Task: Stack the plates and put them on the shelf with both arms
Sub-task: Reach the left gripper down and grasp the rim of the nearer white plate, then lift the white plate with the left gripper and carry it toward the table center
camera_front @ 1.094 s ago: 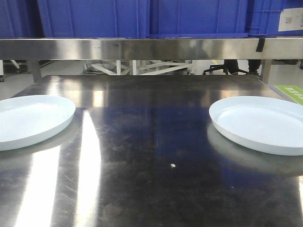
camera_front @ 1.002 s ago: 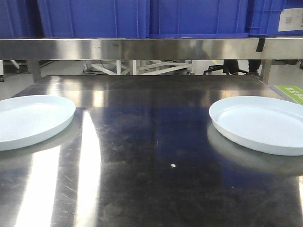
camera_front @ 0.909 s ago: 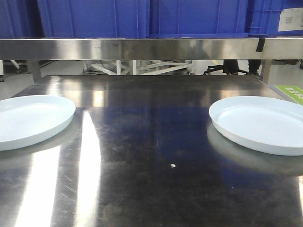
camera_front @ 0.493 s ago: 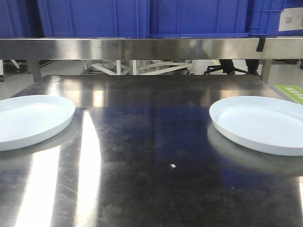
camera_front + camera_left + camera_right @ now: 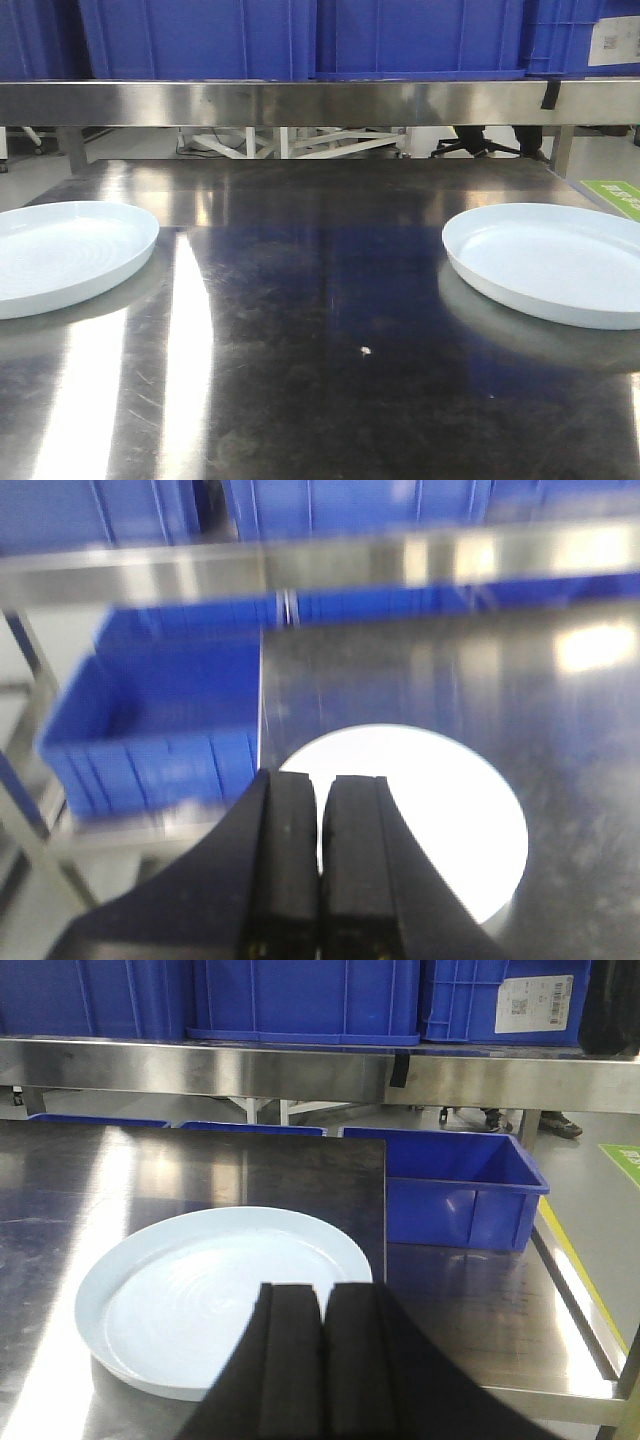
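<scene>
The left plate [image 5: 70, 255] is lying flat at the left edge of the table [image 5: 320, 330] and the right plate [image 5: 550, 262] is lying flat at the right edge. The two are sitting well apart, with bare scratched steel between them. Each plate is resting on the side of its own arm, and I judge that this is why they are parted: either arm can be reaching its plate without crossing the other. Nothing is stacked yet. The shelf [image 5: 300, 102] is running across behind and above the plates, its flat front rail facing the front camera. Blue crates [image 5: 300, 35] are standing on it, so no free room for a stack is showing from here.

The left gripper [image 5: 322, 870] is pointing toward the left plate and hiding its near rim in the wrist view. Its two black pads are nearly together with a narrow gap, gripping nothing. The right gripper [image 5: 322, 1360] is facing the right plate in the same way, fingers nearly together and empty. Neither is appearing in the front view, so both are sitting back from the plates and touching nothing, and both will be needing to spread before taking a rim
</scene>
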Tool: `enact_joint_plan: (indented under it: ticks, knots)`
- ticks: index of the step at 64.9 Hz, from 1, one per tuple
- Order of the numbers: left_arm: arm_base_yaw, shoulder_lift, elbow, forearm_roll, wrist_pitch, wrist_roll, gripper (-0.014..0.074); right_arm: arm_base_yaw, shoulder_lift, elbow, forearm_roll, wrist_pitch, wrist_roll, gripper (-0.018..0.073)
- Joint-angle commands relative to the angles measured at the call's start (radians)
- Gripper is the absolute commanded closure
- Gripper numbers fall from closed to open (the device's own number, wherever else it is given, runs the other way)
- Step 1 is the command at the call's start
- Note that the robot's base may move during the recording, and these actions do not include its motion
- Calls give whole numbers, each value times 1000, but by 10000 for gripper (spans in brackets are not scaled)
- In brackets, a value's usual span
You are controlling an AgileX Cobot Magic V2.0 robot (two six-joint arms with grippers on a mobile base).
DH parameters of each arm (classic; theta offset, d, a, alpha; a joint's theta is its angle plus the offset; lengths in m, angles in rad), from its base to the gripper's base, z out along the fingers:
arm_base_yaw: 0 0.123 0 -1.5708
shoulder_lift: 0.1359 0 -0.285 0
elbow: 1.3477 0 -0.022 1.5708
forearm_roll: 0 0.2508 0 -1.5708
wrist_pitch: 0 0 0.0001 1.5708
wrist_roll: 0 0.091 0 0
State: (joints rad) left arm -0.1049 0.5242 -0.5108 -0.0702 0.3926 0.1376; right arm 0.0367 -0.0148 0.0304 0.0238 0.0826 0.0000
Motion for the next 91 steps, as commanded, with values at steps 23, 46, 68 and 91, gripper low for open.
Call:
enact_joint_plan:
  ticks: [23,46,68,91]
  knots:
    - [31,642,-395,-41,229,-11,507,0,-14,0,-8,-95,0,508]
    - [129,1016,-688,-41,456,-4,442,0,-14,0,-8,-95,0,508]
    - [151,1198,-781,-52,538,-4,217,0,-14,0,-8,-95,0,508]
    - [149,1210,-781,-49,521,-4,217,0,-14,0,-8,-95,0,508]
